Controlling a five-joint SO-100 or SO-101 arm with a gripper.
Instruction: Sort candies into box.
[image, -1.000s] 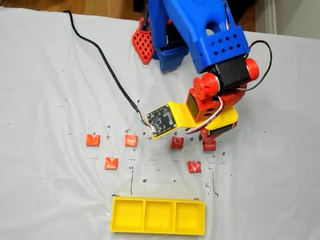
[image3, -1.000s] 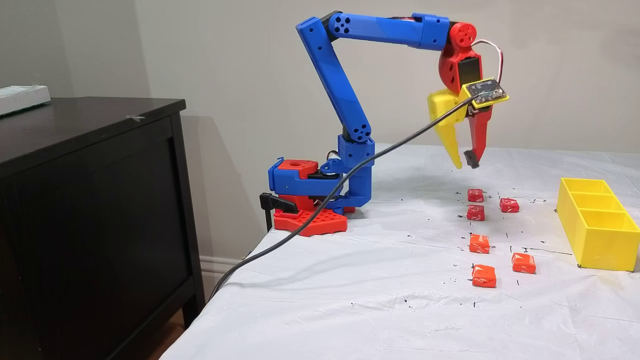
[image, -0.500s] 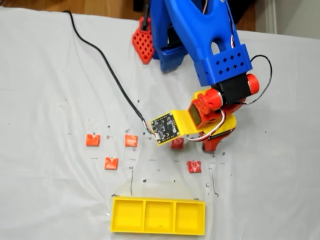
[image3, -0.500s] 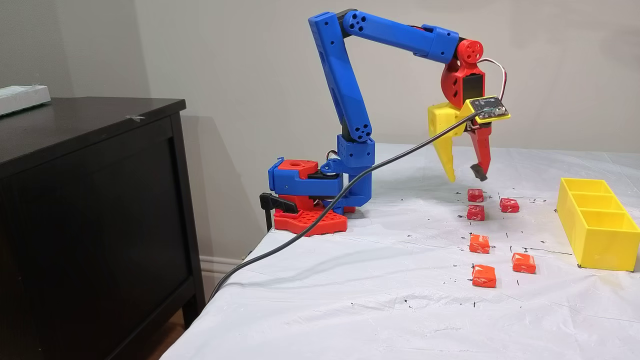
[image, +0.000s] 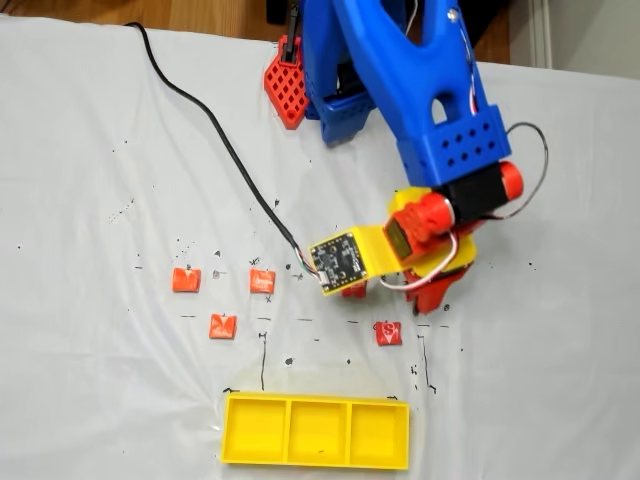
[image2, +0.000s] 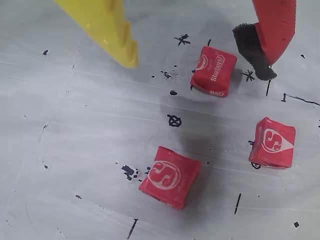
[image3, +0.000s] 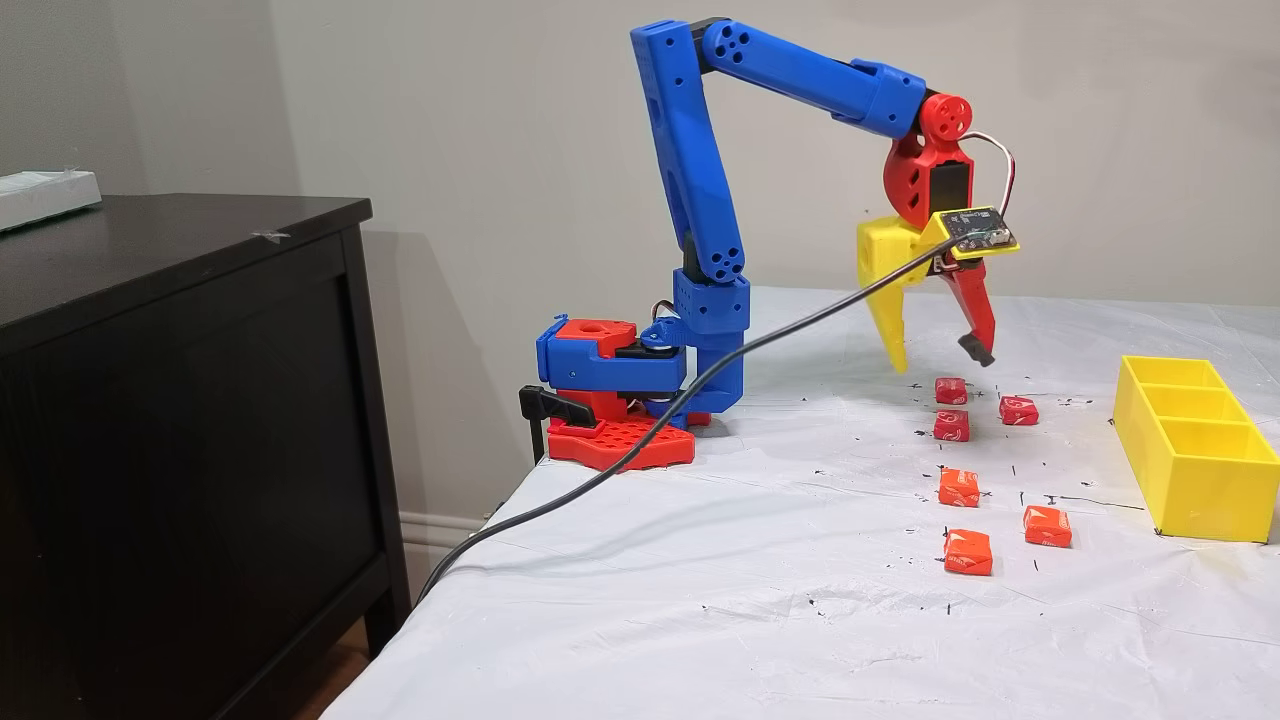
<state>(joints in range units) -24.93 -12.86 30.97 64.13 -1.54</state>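
The pincer (image3: 938, 358) hangs above the desk (image3: 780, 600) with its yellow and red fingers spread apart, gripping nothing. Just beneath it lie three deep red candies (image2: 214, 70), (image2: 273, 142), (image2: 170, 176), all resting apart on the white cloth. Three orange-red candies (image3: 959, 487) sit nearer the desk's front edge. The yellow box (image3: 1190, 440) stands along the right edge in that side view, its compartments bare.

One fixed view looks straight down, another from the side (farther back); both share the candies (image3: 958, 488).
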